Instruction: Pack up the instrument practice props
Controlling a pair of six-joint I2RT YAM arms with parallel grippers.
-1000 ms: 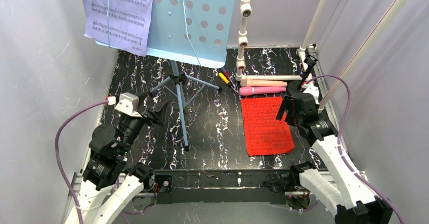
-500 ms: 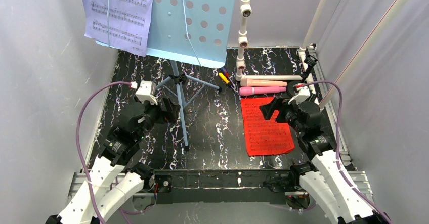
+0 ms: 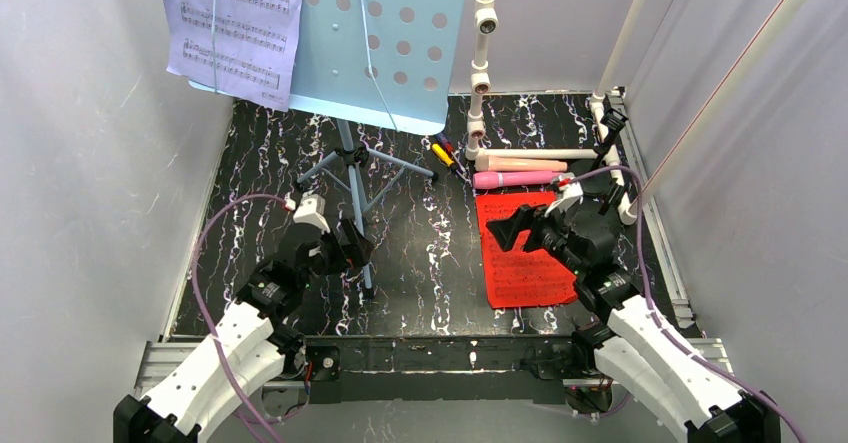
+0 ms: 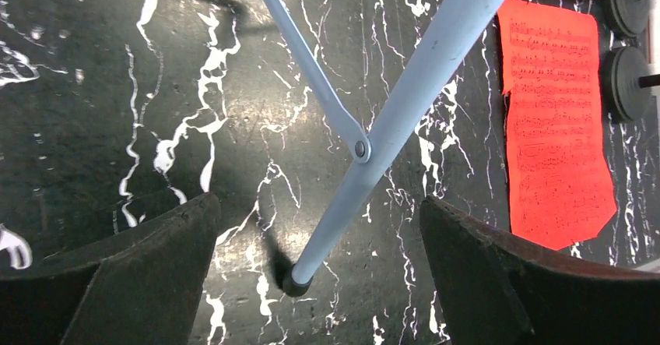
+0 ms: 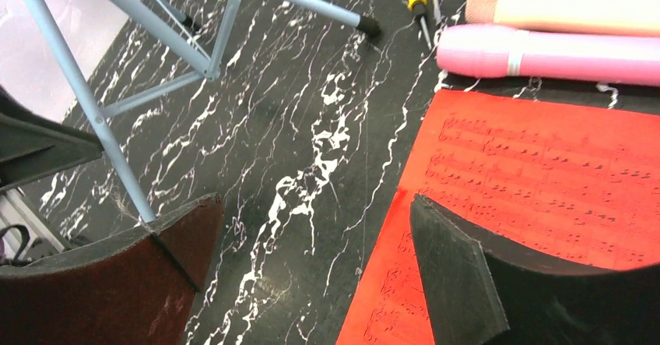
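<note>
The pale-blue perforated music rack stands at the back on tripod legs, with a lavender sheet-music page on its left side. A red page lies flat at the right, below the pink microphone and the beige microphone. My left gripper is open, its jaws on either side of the front tripod leg near its foot. My right gripper is open and empty above the red page's left edge. Two black round bases show in the left wrist view.
White PVC pipes rise at the back right, and one lies along the back behind the microphones. Screwdrivers lie beside the tripod's right foot. Grey walls close in the left, right and back sides.
Both arms have reached inward. The left gripper moved right to the tripod's front leg. The right gripper moved left over the red page's left edge.
</note>
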